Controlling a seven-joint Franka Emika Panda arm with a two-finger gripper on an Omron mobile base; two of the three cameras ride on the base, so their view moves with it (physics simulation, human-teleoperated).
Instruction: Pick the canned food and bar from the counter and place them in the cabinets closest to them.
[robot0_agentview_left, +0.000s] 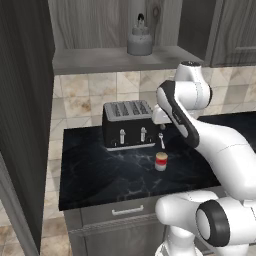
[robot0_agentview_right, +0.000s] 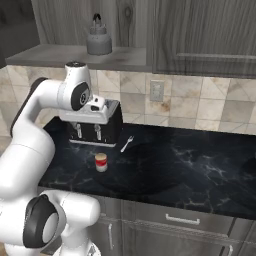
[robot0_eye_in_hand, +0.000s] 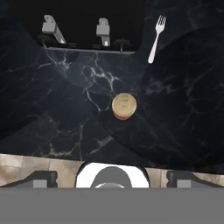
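The canned food (robot0_agentview_left: 161, 161) (robot0_agentview_right: 101, 162) is a short red tin with a tan top. It stands upright on the black marble counter (robot0_agentview_left: 100, 175), in front of the toaster. From above, the canned food (robot0_eye_in_hand: 124, 106) appears as a tan disc near the middle of the hand view. My gripper (robot0_eye_in_hand: 114, 180) hangs well above it, open, its dark fingertips (robot0_eye_in_hand: 41, 179) spread wide with nothing between them. The white hand (robot0_agentview_right: 95, 112) hovers in front of the toaster's right end. Above the counter is the open wall cabinet with its grey shelf floor (robot0_agentview_left: 100, 60) (robot0_agentview_right: 50, 55). The bar is out of view.
A black toaster (robot0_agentview_left: 127, 124) (robot0_agentview_right: 97, 131) stands at the back of the counter, a fork (robot0_agentview_left: 161, 140) (robot0_agentview_right: 127, 144) (robot0_eye_in_hand: 155, 39) lying to its right. A grey kettle (robot0_agentview_left: 139, 40) (robot0_agentview_right: 99, 41) sits on the cabinet shelf. An open dark door (robot0_agentview_left: 25, 100) stands on the left.
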